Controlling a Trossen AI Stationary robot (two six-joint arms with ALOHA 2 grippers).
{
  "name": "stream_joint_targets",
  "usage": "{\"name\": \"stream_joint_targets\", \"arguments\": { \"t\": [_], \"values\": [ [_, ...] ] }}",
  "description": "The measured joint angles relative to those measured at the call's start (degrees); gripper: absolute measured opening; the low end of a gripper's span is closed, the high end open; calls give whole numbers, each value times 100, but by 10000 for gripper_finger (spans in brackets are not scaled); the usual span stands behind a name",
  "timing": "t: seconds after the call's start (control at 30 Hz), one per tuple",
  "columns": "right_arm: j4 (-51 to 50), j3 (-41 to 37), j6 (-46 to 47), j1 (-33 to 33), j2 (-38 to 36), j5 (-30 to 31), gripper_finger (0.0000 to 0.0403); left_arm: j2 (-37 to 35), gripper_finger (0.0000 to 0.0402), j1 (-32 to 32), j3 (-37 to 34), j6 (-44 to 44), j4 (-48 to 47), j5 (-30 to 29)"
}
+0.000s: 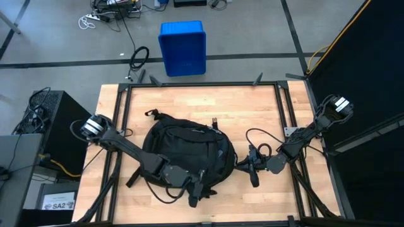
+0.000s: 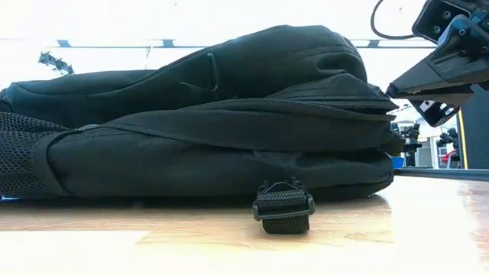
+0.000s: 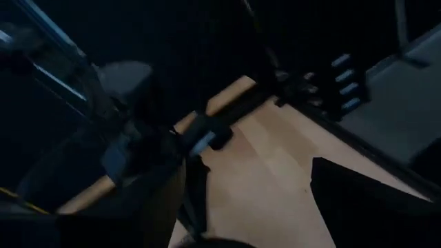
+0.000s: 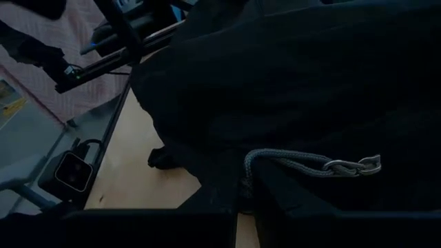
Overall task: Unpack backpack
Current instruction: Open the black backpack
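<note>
The black backpack [image 1: 189, 148] lies flat on the middle of the wooden table, one broad side down [image 2: 214, 164]. My right gripper [image 1: 254, 165] is at the backpack's right end and is shut on a grey zip-pull cord [image 4: 289, 158]; in the low view it comes in from the right [image 2: 393, 93]. My left gripper [image 1: 199, 187] hovers over the backpack's near edge. It stands open [image 3: 244, 179] with only bare table between its fingers. My right gripper pinches the free end of the grey cord [image 4: 246, 184], which runs from a small metal ring [image 4: 353, 166] on the backpack's right end. Its fingers hide the exact place. They come from the table's right, nearly level and tipped slightly down. The backpack stays lying on the table.
A strap with a black buckle [image 2: 283, 208] lies on the table in front of the backpack, near the front edge. A blue plastic bin [image 1: 183, 47] stands on the floor beyond the far edge. A black metal frame [image 1: 202, 84] runs round the table.
</note>
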Motion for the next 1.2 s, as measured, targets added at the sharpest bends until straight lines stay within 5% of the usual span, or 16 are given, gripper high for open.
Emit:
{"name": "stream_joint_targets", "arguments": {
  "t": [0.47,0.9,1.2],
  "values": [
    [-15,0,-20,-15,0,-16,3,1141,278,343,1359,-1058,-2173,-1115],
    [-42,0,-13,-21,0,12,3,1564,273,797,1517,-1636,-2794,-1145],
    [-29,0,-19,-20,0,-17,2,1564,152,800,1515,-1688,-3084,-1124]
  ]
}}
